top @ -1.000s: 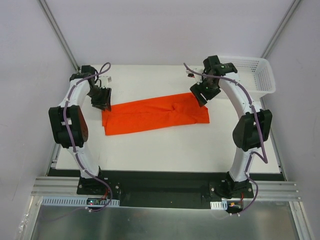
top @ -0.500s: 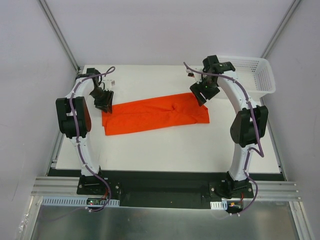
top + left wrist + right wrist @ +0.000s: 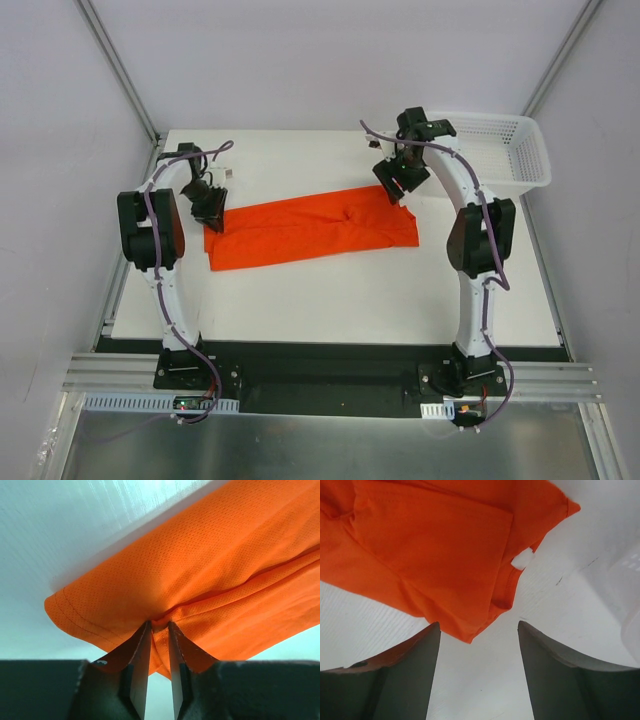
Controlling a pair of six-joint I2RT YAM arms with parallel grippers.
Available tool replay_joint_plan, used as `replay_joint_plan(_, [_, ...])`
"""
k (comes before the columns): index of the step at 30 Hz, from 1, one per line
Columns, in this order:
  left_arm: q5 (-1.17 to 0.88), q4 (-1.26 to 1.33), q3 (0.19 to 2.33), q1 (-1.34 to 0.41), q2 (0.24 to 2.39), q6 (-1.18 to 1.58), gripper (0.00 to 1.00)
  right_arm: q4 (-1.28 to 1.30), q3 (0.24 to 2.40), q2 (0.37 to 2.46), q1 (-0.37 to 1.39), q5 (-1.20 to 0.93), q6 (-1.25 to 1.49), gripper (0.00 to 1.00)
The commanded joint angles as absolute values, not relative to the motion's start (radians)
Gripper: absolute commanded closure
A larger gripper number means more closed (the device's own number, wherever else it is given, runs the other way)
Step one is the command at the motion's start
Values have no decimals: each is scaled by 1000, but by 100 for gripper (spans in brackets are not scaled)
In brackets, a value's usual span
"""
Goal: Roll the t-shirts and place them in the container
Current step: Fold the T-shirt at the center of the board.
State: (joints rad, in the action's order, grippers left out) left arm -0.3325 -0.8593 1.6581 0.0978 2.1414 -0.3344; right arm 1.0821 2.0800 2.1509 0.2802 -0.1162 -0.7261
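The left pincer [image 3: 159, 624] is closing on a ridge of fabric at the left end of the t-shirt [image 3: 310, 230]. The right pincer [image 3: 479, 626] hangs spread wide over the t-shirt's right end, gripping nothing. The t-shirt lies flat on the table [image 3: 330, 290] as one long folded band, with the white mesh basket [image 3: 512, 150] off beyond its right end. To my eye the folding is done but no roll has been started, so all the rolling is left. The fabric looks plain, and I can read no brand, label or writing anywhere.
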Motion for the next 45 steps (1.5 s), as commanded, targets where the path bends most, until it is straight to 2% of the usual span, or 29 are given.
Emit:
replay_joint_plan(1, [-345, -879, 1666, 89, 2125, -357, 82, 1057, 2186, 2213, 284, -103, -744, 33])
replay_joint_plan(4, [-336, -877, 1669, 89, 2117, -357, 90, 1013, 2187, 2236, 285, -103, -762, 33])
replay_joint_plan(6, [-334, -879, 1670, 90, 2108, -350, 100, 980, 2187, 2253, 285, -120, -768, 33])
replay_joint_plan(15, [-337, -888, 1637, 90, 2002, -370, 100, 950, 2217, 2342, 291, -152, -730, 34])
replay_joint_plan(25, [-341, -905, 1551, 91, 1950, -376, 100, 925, 2270, 2441, 293, -138, -735, 55])
replay_joint_plan(35, [-316, -910, 1516, 89, 1927, -383, 100, 913, 2284, 2477, 291, -133, -724, 64])
replay_joint_plan(39, [-310, -913, 1513, 90, 1919, -388, 100, 911, 2293, 2482, 293, -133, -724, 78])
replay_joint_plan(42, [-308, -914, 1514, 90, 1914, -388, 100, 902, 2284, 2461, 295, -97, -704, 99])
replay_joint_plan(45, [-311, -914, 1520, 89, 1907, -384, 100, 897, 2270, 2421, 296, -83, -698, 99])
